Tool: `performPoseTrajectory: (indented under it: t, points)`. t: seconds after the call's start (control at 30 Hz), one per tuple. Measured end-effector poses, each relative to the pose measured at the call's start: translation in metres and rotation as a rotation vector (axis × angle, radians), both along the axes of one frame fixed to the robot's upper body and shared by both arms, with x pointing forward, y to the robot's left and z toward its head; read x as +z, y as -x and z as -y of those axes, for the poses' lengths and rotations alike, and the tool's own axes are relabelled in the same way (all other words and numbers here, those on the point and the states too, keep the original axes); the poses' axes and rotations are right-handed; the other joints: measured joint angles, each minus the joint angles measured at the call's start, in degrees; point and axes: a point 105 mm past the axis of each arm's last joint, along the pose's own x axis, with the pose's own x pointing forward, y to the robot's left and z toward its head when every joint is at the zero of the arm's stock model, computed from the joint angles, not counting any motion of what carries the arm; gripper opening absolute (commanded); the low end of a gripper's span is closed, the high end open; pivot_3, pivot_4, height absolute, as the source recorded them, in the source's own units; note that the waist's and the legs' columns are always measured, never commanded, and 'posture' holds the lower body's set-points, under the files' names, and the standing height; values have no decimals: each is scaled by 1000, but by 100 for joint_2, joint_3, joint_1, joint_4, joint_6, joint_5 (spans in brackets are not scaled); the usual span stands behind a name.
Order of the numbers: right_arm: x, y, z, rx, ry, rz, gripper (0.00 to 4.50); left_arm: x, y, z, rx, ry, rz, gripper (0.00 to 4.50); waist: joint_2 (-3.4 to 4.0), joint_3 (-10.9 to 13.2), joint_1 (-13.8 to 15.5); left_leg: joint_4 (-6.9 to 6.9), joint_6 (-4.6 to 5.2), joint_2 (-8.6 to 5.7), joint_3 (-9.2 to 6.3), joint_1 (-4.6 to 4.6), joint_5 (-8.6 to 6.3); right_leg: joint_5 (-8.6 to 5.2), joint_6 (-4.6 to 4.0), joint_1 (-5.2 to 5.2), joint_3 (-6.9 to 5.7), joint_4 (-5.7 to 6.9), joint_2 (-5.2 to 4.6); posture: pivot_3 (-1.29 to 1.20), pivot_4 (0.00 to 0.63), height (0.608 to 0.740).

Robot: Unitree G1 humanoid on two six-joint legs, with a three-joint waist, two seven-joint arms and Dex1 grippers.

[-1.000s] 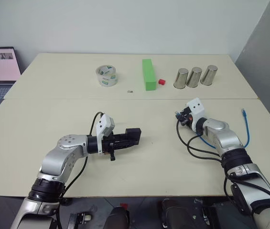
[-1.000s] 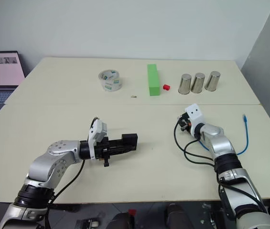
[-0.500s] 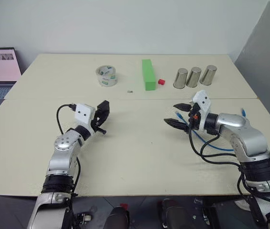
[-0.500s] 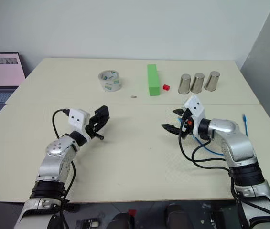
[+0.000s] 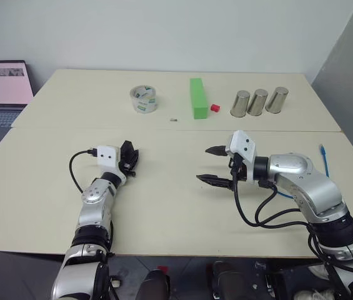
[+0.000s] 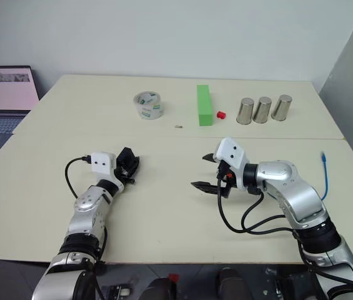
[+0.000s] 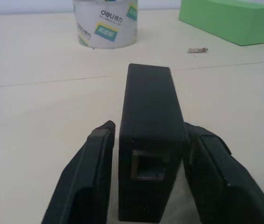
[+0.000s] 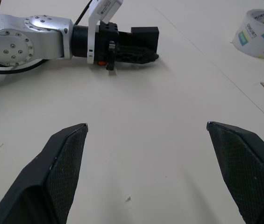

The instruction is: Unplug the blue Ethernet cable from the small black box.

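The small black box (image 7: pixel 150 116) stands on edge on the table between my left gripper's fingers (image 7: pixel 87 172). A thin gap shows beside one finger, and the port facing the wrist camera is empty. My left gripper (image 5: pixel 128 161) is at the left of the near table and points forward. The blue Ethernet cable (image 5: pixel 323 164) lies loose on the table at the far right, its plug (image 5: pixel 320 149) free, with part of the cord hidden under my right arm. My right gripper (image 5: pixel 202 164) hovers open and empty near the table's middle, pointing towards the box (image 8: pixel 143 37).
On the far table stand a tape roll (image 5: pixel 144 99), a green block (image 5: pixel 196 97), a small red cube (image 5: pixel 214 107) and three metal cups (image 5: pixel 258 102). A small metal bit (image 5: pixel 173 118) lies near the seam. A laptop (image 5: pixel 1 87) sits at the far left.
My left arm swung the box from the table's middle out to the left and loosened its fingers. My right gripper opened, let the cable go and drew in towards the middle.
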Motion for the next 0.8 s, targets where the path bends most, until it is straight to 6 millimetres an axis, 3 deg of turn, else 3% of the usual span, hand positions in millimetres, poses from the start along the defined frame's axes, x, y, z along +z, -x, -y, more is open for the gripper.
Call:
performPoseTrajectory:
  t: [0.13,0.37,0.53,0.8]
  points:
    - [-9,4,3,-21,-2,-24,4323,-3,19,-7,3,-2,-29,3877,0,0,-53,-4,0,6,-2,2,0,0,0,-1,1,2,0,0,150,740]
    - [-22,7,31,-148,-30,-70,4323,-3,61,-21,-50,-162,-184,3877,-1,1,-68,-1,0,4,-12,0,0,-18,28,3,-7,1,4,0,150,740]
    - [-21,13,59,-216,-45,-87,4323,24,78,-18,-193,-271,-208,3877,-1,1,-24,2,0,2,-10,11,0,-19,28,15,-8,0,4,0,150,740]
    - [-15,14,116,-325,29,-99,4323,83,77,-19,-387,-298,-160,3877,-4,6,-24,-3,1,6,-1,9,-1,-23,23,13,-5,-7,8,0,150,740]
